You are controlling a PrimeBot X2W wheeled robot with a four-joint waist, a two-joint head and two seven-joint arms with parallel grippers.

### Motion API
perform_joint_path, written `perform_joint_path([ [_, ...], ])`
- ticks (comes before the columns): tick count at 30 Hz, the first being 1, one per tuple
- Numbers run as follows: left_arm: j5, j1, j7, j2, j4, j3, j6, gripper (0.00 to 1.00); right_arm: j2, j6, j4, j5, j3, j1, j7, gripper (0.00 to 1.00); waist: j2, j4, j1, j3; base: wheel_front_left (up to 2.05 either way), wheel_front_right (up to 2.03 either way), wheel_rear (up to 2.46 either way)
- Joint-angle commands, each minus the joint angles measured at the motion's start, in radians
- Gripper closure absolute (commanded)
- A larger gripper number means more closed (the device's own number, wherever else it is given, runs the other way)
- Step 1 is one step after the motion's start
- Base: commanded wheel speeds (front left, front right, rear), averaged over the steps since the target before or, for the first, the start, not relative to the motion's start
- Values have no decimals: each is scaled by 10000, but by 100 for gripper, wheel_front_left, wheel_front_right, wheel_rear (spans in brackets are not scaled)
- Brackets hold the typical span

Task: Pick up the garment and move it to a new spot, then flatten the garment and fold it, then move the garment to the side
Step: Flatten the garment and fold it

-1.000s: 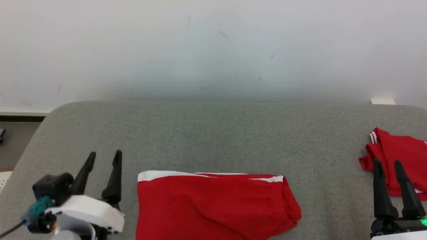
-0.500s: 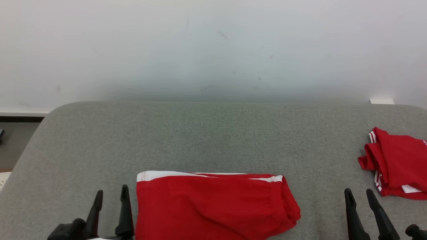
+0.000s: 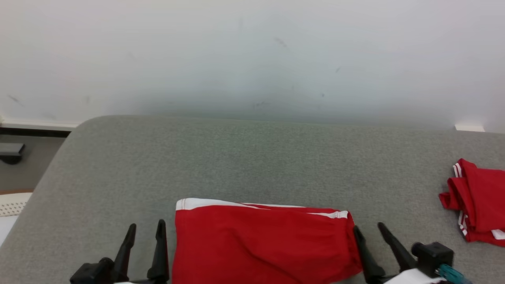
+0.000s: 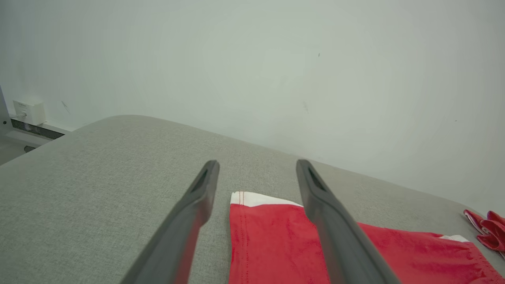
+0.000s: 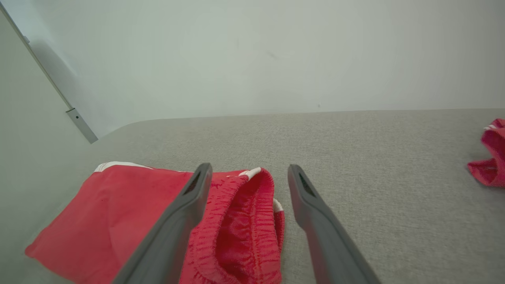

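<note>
**1. Wall**: pale and scuffed, behind the table. Its marks sit further right in the head view than 1 second ago, so the camera has turned; the things have not moved.

**2. Table**: grey cloth-like top with a rounded far-left corner. Carries 2 red items.

**3. Shorts**: the task's garment. Red with white trim along the far edge, at the near middle of the table. Mostly flat, but the waistband end on the right is bunched and puckered. Not lifted or gripped, and lying as they did 1 second ago.

**4. Bundle**: crumpled red-and-white cloth at the table's far right, well apart from the shorts. The right hand stood in front of it 1 second ago and has now left it.

**5. Left hand**: has dropped low, just beside the shorts' left edge. Fingers apart and empty, pointing away from the robot. In the left wrist view the white-trimmed corner shows between them.

**6. Right hand**: has swung inward to the waistband end. Fingers apart and empty, 1 over the waistband and 1 over bare table. Whether they touch the cloth cannot be told.

**Note:** with both hands now flanking the shorts, a 2-handed grasp looks likely. The waistband probably needs smoothing before any fold.
</note>
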Motion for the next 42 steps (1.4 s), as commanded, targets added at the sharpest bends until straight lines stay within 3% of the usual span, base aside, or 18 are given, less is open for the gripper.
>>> perform_joint_path([
  [1,124,-100,-13,-19,78,95,-102,0,105,1,352,-167,166,-345,224,0,0,149,0,1,0,0,0],
  [7,231,-119,-13,-67,244,86,-299,0,332,1,1641,-576,6,-1011,947,0,0,500,0,-19,0,0,0],
  [18,-62,-84,-13,-80,298,-9,-162,0,486,1,3083,-751,-736,-1331,1886,0,0,724,0,149,0,0,0],
  [29,70,-337,-13,-79,482,-17,-231,0,516,1,3967,1779,233,-1735,3203,0,0,857,0,379,0,0,0],
  [32,44,-315,-13,-79,539,-12,-258,0,536,1,4098,2096,429,-1796,3316,51,0,880,0,351,0,0,0],
  [33,32,-304,-13,-79,554,-25,-264,0,534,1,4111,2193,450,-1856,3277,87,0,888,0,333,0,0,0],
  [34,18,-292,-13,-79,568,-30,-267,0,526,1,4117,2306,469,-1918,3242,100,0,894,0,316,0,0,0],
  [42,31,-164,-13,-79,575,13,-235,0,22,1,3513,3572,435,-2301,3754,100,0,683,0,211,0,0,0],
])
